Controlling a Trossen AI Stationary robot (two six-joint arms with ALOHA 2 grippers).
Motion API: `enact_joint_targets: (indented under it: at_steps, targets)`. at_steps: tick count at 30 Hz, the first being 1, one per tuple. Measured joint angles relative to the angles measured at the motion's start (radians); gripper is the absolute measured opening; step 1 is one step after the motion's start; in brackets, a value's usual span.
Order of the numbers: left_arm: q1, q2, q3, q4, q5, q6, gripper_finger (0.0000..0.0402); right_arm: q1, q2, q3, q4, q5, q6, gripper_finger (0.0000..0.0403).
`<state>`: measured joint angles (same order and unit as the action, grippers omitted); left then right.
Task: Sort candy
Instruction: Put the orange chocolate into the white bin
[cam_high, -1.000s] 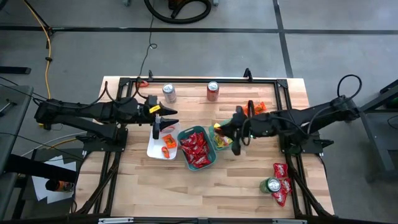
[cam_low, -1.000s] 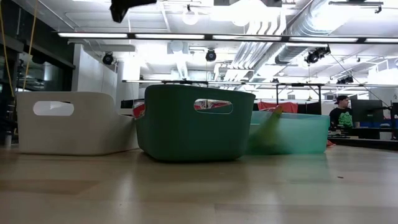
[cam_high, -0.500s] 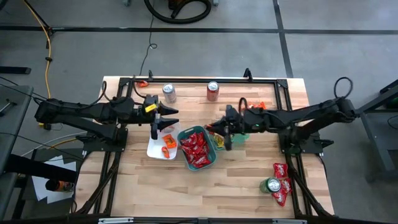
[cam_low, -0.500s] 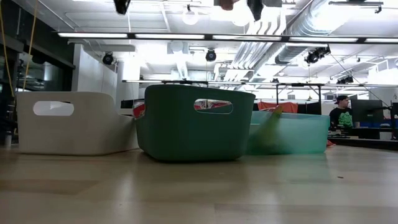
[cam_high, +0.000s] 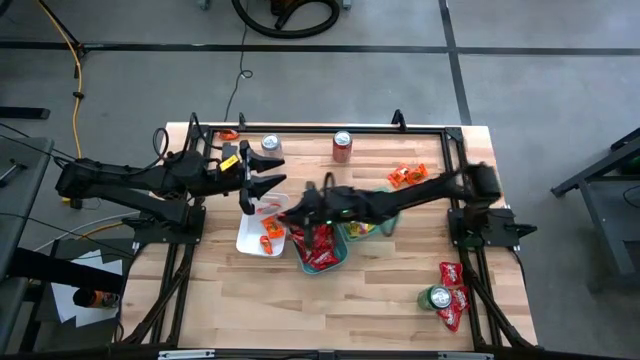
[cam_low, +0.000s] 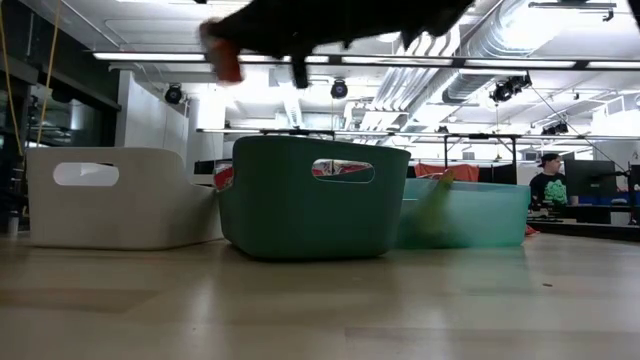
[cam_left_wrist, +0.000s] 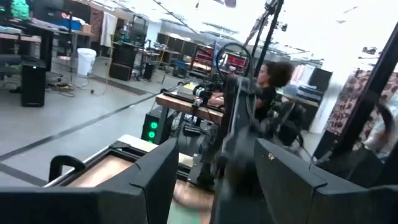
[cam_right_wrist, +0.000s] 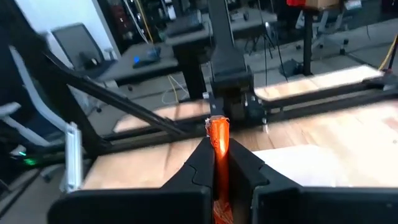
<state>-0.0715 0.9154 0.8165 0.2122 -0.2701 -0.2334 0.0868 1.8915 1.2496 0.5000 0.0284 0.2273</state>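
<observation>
orange candy (cam_right_wrist: 218, 144); white tray (cam_low: 120, 198); dark green tray (cam_low: 310, 200); red can (cam_high: 342, 146)

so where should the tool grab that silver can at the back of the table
Grip the silver can around its round side wall, near the middle, coming in level from the side. It stands upright with open table in front, so the tool's fingers can straddle it; its top offers little to pinch.

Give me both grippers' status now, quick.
Left gripper: open, empty, above the white tray.
Right gripper: shut on an orange candy packet, reaching over the trays toward the white one.
</observation>
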Motion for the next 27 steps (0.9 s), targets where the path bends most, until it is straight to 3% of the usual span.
enact_joint_targets:
  at_steps: [11, 17, 22, 27]
  targets:
    - [0.0, 0.0, 0.0, 0.03, -0.011, -0.026, 0.0195, -0.002, 0.299, 0.293, -0.02, -0.006, 0.099, 0.002]
    - [0.0, 0.0, 0.0, 0.028, -0.011, -0.026, 0.0195, -0.001, 0.352, 0.406, -0.237, -0.004, 0.128, 0.0114]
    - [0.0, 0.0, 0.0, 0.026, -0.011, -0.009, 0.0195, -0.007, 0.339, 0.462, -0.4, -0.012, 0.018, 0.0202]
    - [0.0, -0.012, 0.0, 0.019, -0.011, 0.003, 0.0195, -0.038, 0.297, 0.529, -0.688, -0.133, -0.07, 0.0234]
